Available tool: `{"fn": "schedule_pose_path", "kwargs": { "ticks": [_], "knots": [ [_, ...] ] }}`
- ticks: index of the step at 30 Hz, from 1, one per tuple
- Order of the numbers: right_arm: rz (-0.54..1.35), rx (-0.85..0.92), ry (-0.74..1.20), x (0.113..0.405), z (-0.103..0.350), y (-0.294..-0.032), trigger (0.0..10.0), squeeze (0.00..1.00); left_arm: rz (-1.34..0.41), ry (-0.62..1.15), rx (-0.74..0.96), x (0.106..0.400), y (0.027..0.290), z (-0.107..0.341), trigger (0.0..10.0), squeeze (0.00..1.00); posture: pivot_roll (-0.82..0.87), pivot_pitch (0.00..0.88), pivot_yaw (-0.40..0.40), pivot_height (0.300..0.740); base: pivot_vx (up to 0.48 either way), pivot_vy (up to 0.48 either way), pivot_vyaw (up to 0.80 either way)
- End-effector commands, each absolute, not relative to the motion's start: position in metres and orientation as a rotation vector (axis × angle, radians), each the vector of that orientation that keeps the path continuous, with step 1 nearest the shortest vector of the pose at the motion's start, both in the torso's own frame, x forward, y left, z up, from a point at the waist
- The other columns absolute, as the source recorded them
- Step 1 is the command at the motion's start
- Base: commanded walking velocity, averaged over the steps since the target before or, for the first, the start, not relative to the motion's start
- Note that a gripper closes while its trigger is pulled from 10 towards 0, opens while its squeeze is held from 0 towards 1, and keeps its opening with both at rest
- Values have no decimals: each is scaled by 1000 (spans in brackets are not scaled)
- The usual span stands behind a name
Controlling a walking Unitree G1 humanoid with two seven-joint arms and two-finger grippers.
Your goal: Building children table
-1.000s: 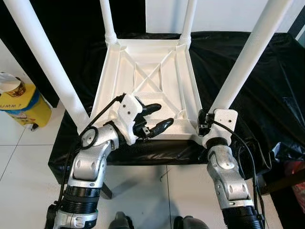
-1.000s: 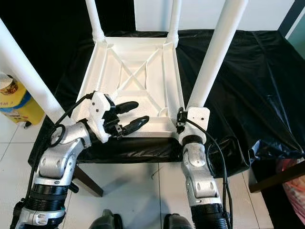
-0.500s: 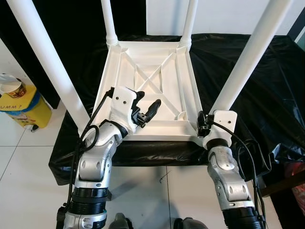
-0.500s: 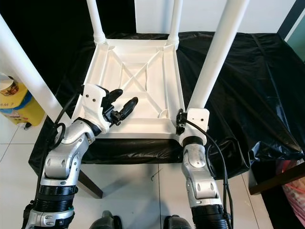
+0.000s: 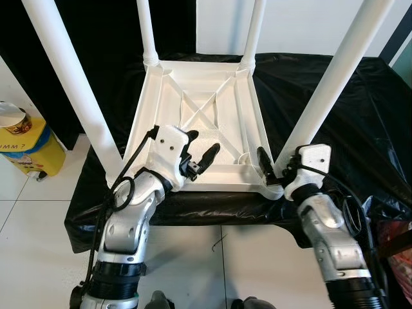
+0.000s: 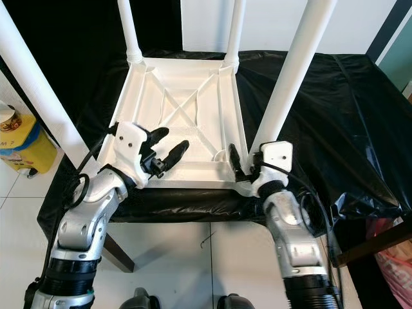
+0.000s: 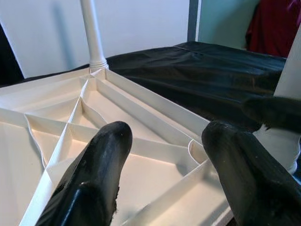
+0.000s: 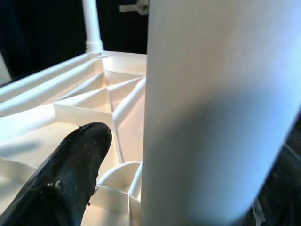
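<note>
We saw the white children's table (image 5: 201, 106) lying upside down on a desk (image 5: 341, 129) draped in black sheeting, its ribbed underside facing up and its four white legs rising from the corners. The near-left leg (image 5: 71, 84) and the near-right leg (image 5: 335, 77) stood tall on either side of us, while the far-left leg (image 5: 145, 29) and the far-right leg (image 5: 253, 29) rose at the far corners. Our left end effector (image 5: 201, 153) hovered over the near-left part of the underside, its two black fingers (image 7: 89, 188) spread apart with nothing between them; in the left wrist view they framed the crossing ribs and the small round socket wall near the near-right corner. Our right end effector (image 5: 265, 162) was at the near-right corner of the table, right at the base of the near-right leg. One black finger (image 8: 66, 179) lay on the inner side of that leg, above the ribbed tray, and the leg's white shaft stood immediately beside it in the right wrist view; the other finger was hidden behind the leg, so we could not tell whether the end effector was gripping the leg or merely set around it. To the left of the desk, on the pale tiled floor (image 5: 26, 212), stood a yellow container (image 5: 26, 145) with a lid.
</note>
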State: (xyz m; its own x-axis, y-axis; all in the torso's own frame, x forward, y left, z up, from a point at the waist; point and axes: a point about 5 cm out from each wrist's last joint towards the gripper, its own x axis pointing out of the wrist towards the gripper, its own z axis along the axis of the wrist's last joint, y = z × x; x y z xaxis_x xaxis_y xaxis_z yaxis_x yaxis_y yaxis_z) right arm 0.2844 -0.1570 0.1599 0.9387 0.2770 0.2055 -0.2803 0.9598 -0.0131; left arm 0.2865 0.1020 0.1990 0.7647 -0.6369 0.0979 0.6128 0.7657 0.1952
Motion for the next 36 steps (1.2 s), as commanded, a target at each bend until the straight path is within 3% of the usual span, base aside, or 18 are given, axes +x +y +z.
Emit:
{"fn": "schedule_pose_path", "kwargs": {
  "ticks": [1, 8, 20, 22, 23, 25, 26, 36],
  "knots": [
    [295, 21, -205, 283, 158, -161, 10000, 0, -698, -170, 163, 284, 100, 200, 10000, 0, -15, 27, -52, 740, 0, 0, 0],
    [553, -62, -160, 292, 154, -184, 10000, 0, -805, -151, 144, 276, 93, 196, 10000, 0, -19, 0, -37, 740, 0, 0, 0],
    [688, -138, -64, 312, 134, -186, 10000, 0, -838, -159, 175, 280, 90, 197, 10000, 0, -12, 0, -21, 740, 0, 0, 0],
    [698, -138, -47, 318, 131, -186, 9569, 0, -843, -160, 186, 281, 90, 197, 10000, 0, -12, 0, -13, 740, 0, 0, 0],
    [702, -145, -43, 321, 130, -185, 2118, 0, -849, -166, 184, 282, 90, 199, 10000, 0, -13, 0, -13, 740, 0, 0, 0],
    [711, -150, -43, 323, 129, -184, 2118, 0, -853, -170, 181, 282, 90, 201, 10000, 0, -13, 0, -13, 740, 0, 0, 0],
    [715, -155, -42, 325, 129, -184, 0, 0, -850, -170, 187, 283, 90, 201, 10000, 0, -14, 0, -17, 740, 0, 0, 0],
    [686, -160, 2, 322, 112, -188, 0, 0, -846, -166, 178, 283, 85, 196, 10000, 0, -24, 0, -15, 740, 0, 0, 0]
  ]
}}
